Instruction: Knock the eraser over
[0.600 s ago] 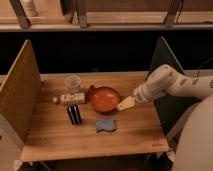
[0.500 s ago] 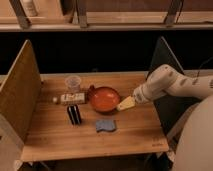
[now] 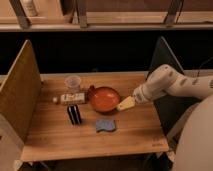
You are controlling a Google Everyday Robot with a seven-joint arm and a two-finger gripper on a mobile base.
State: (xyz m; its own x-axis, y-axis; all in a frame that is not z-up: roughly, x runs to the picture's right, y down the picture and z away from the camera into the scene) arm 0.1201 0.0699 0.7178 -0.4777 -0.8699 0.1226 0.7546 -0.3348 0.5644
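The eraser (image 3: 74, 114) is a small dark block with pale stripes, standing on the wooden table left of centre, below the white bottle. My gripper (image 3: 126, 103) is at the end of the white arm coming in from the right. Its pale tip hovers just right of the orange bowl (image 3: 104, 99), well to the right of the eraser and apart from it.
A white labelled bottle lies left of the bowl. A clear plastic cup (image 3: 73, 82) stands behind it. A flat blue pad (image 3: 105, 125) lies in front of the bowl. Upright panels (image 3: 20, 90) flank the table (image 3: 135, 135) on both sides.
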